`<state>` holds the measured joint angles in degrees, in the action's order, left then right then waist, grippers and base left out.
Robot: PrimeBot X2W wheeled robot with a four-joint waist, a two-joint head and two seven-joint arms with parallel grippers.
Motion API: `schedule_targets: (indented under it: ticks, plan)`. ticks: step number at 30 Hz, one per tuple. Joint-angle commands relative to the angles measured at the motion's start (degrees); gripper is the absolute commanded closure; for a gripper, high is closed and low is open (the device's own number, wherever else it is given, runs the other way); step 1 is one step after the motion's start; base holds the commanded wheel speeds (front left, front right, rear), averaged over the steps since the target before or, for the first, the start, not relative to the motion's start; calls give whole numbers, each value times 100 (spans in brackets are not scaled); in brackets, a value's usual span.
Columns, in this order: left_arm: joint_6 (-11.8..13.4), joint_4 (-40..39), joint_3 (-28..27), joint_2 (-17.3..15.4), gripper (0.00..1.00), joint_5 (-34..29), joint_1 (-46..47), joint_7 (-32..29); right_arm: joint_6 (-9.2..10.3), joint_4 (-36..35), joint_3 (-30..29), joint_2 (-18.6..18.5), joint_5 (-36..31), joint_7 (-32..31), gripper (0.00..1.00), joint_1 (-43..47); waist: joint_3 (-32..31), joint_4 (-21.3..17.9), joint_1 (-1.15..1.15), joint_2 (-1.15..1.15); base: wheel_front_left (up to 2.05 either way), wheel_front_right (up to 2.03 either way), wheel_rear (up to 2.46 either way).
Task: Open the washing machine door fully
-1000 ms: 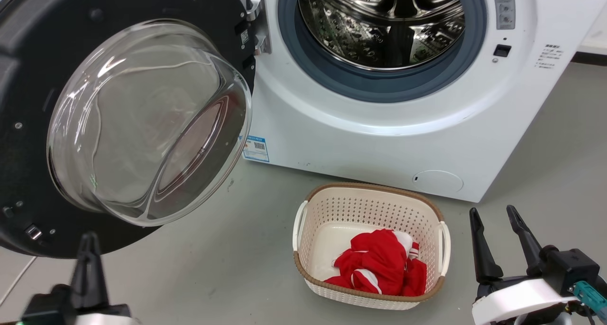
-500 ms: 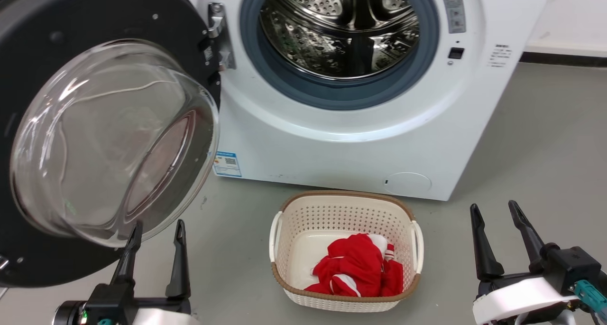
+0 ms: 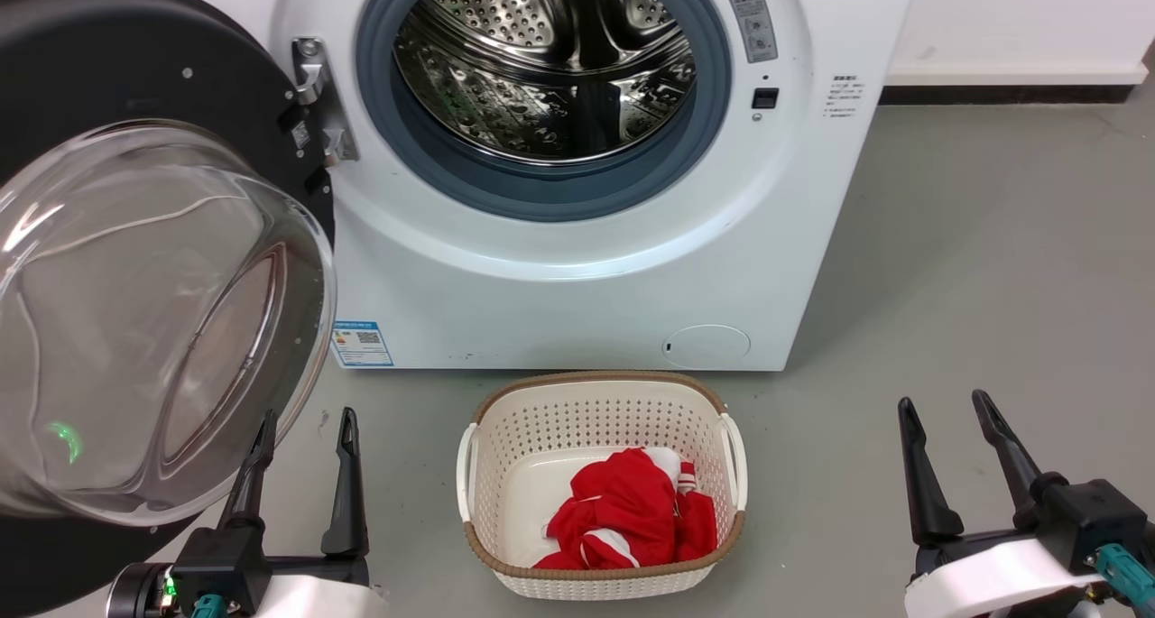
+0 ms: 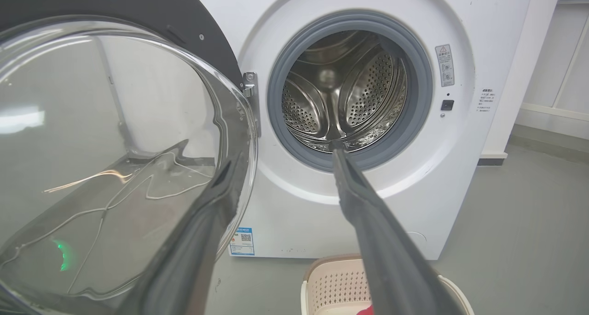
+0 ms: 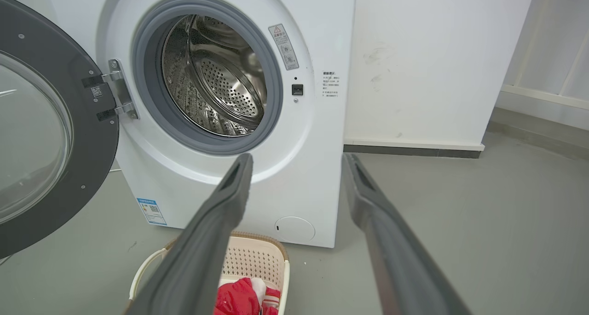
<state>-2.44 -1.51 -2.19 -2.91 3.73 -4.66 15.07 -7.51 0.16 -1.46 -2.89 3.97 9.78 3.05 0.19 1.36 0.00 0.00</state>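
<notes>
The washing machine door [image 3: 153, 311] stands swung wide on its hinge, left of the white machine [image 3: 577, 302], leaving the steel drum [image 3: 541, 68] exposed. The left gripper [image 3: 308, 415], fingers spread and empty, sits near the door's lower edge. The right gripper [image 3: 942, 398], likewise spread, is well apart beyond the laundry basket [image 3: 595, 401].

A smooth grey floor [image 3: 993, 239] is spread across the room and is lit evenly, with only soft shadows. A small dark mark [image 3: 323, 417] is seen on it before the lower left corner of the white washing machine [image 3: 559, 311]. A white wall [image 5: 437, 53], faintly scuffed, is set just beside the machine's right side. It is finished at its foot by a dark skirting strip [image 5: 414, 151]. Further right, a second pale wall [image 5: 552, 39] is edged by a light skirting board [image 5: 538, 96].
</notes>
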Motion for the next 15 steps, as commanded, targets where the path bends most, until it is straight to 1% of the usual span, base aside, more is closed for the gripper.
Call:
schedule_targets:
  ticks: [1,15]
  plan:
    - [-7,27,-14,2,0,-5,65,12,4,-17,-11,6,-5,-12,0,74,11,-77,0,0,0,0,0]
    - [-94,54,-92,2,0,-67,87,12,4,-34,14,6,26,0,0,105,35,-188,0,0,0,0,0]
